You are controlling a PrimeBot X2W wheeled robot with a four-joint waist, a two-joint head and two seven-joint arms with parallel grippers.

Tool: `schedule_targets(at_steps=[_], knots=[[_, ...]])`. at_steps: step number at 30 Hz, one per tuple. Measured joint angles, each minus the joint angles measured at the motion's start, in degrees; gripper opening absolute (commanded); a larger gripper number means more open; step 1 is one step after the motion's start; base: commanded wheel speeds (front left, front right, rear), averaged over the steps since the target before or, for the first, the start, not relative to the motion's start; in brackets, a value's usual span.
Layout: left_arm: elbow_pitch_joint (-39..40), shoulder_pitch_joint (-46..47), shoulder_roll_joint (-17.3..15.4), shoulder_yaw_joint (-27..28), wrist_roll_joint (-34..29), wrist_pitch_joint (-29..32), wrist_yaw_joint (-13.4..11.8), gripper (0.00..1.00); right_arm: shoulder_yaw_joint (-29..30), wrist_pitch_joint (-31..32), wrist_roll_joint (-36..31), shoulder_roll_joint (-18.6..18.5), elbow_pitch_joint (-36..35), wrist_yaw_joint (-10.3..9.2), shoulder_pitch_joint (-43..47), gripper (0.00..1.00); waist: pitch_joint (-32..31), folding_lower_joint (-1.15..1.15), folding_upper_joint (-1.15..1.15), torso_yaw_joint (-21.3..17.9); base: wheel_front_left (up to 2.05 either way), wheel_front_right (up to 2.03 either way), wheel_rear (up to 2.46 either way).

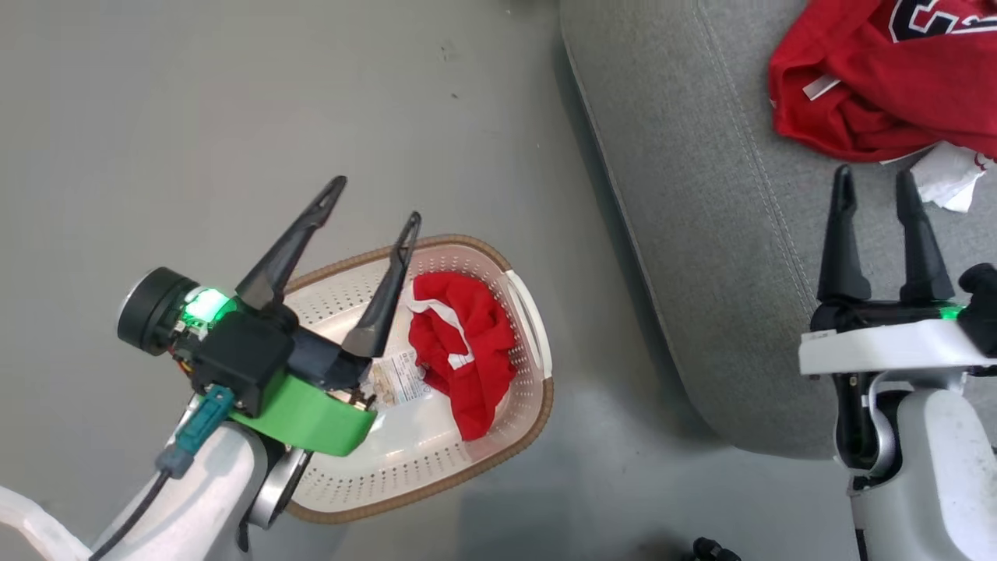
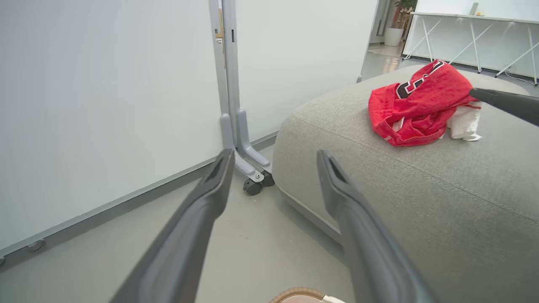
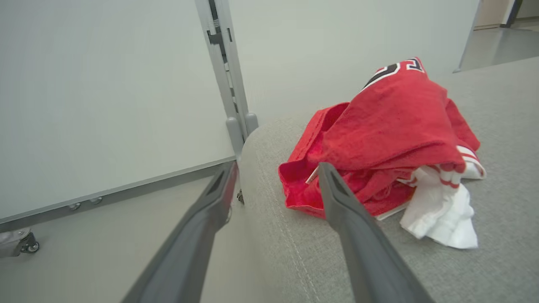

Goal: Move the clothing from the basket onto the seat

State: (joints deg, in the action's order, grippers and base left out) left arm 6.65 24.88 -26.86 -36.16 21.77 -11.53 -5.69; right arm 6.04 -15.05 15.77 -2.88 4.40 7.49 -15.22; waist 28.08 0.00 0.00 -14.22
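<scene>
One red garment with white trim [image 1: 466, 354] lies crumpled in the right half of the cream basket [image 1: 523, 405], beside a paper label [image 1: 399, 380]. The other red garment [image 1: 880, 74] [image 2: 417, 105] [image 3: 387, 139], with a dark emblem and a white part, rests on the grey seat [image 1: 701, 234] [image 2: 421, 202] [image 3: 497, 261]. My left gripper [image 1: 377, 201] [image 2: 274, 156] hovers open above the basket's far left rim, holding nothing. Above the seat's near edge my right gripper [image 1: 874, 181] [image 3: 277, 166] stands open and empty, just short of the garment there.
The basket stands on the grey floor [image 1: 195, 117] left of the seat's rounded corner. A white partition panel on a wheeled grey stand [image 2: 244, 160] [image 3: 229, 105] rises beyond the seat. White trestle tables [image 2: 471, 33] stand far off.
</scene>
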Motion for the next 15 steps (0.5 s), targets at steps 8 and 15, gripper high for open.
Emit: schedule_targets(at_steps=[8,15], knots=[[-3.44,-2.19,2.16,6.91,3.55,-3.18,-3.18,1.00,-6.03,0.00,-2.90,0.08,-4.14,0.00,2.87,1.00,-4.06,0.00,0.00,5.18,0.00,0.00,0.00],[-5.35,-6.53,4.92,14.80,4.57,-3.49,-4.15,1.00,-8.12,1.62,-4.85,0.09,-5.79,0.00,4.56,1.00,-7.60,0.00,0.00,10.42,0.00,0.00,0.00]])
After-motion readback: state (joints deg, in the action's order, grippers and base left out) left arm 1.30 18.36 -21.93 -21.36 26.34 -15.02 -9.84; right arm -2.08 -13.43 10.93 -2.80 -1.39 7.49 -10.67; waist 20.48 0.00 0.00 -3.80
